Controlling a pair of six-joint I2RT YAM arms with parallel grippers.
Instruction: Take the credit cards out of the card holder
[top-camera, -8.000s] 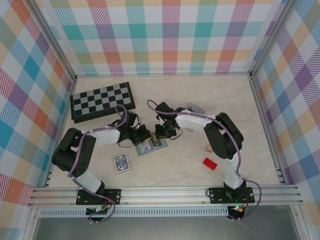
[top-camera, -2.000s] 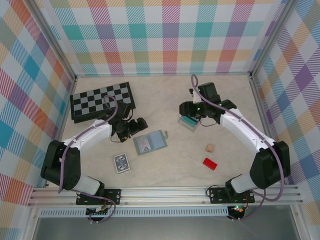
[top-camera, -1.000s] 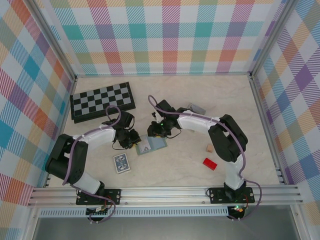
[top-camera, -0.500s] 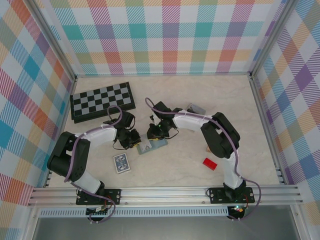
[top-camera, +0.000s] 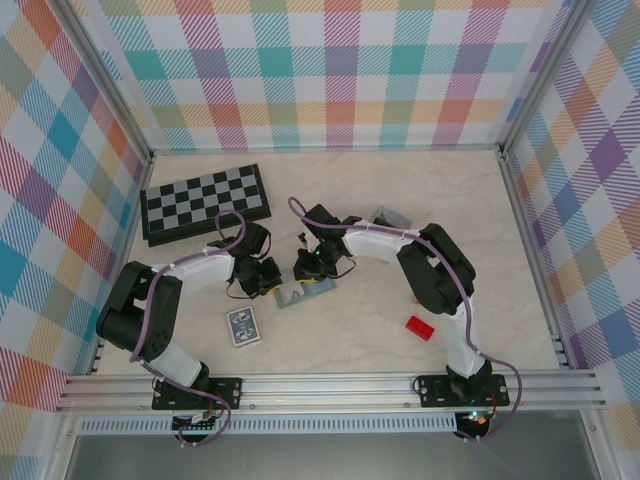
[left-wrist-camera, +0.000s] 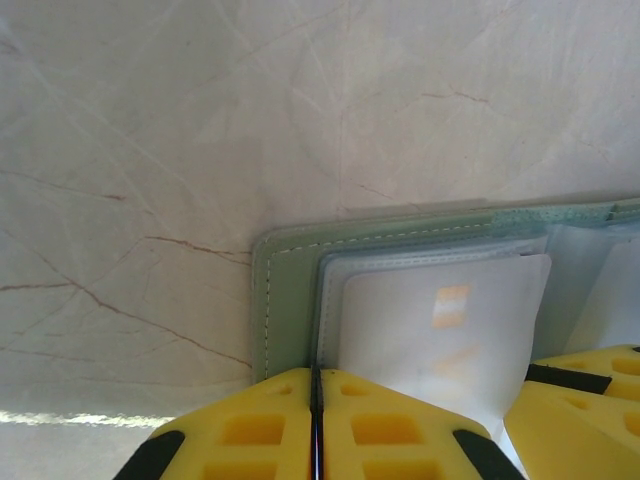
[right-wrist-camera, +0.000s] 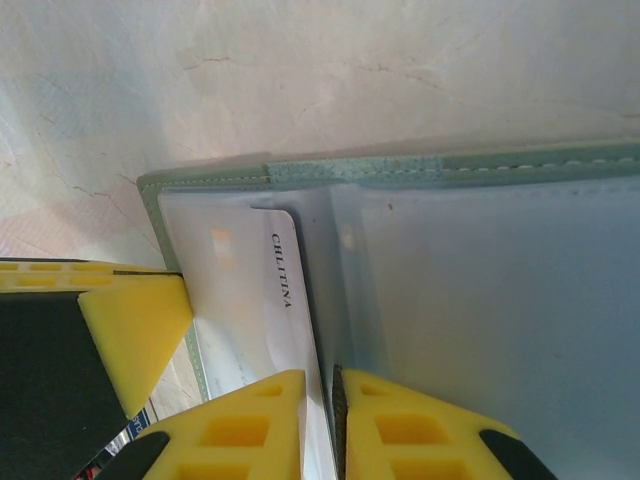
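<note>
The grey-green card holder (top-camera: 305, 294) lies open on the table between both arms. My left gripper (top-camera: 275, 288) is shut on its left edge; in the left wrist view the green border (left-wrist-camera: 285, 300) runs under the closed left gripper (left-wrist-camera: 315, 378). A pale credit card (right-wrist-camera: 250, 300) printed with dark letters sits in a clear slot, and my right gripper (right-wrist-camera: 320, 385) is closing on its long edge. From above, the right gripper (top-camera: 312, 272) stands over the holder's far side. The same pale card (left-wrist-camera: 440, 330) shows in the left wrist view. An empty clear sleeve (top-camera: 392, 217) lies further right.
A chessboard (top-camera: 205, 203) lies at the back left. A blue-and-white playing-card pack (top-camera: 243, 326) sits near the front, just left of the holder. A small red block (top-camera: 420, 327) lies at the front right. Checked walls close in three sides.
The left gripper has closed over the last second on the holder's edge, and the right is closing on the pale card. The holder still lies flat between them.
</note>
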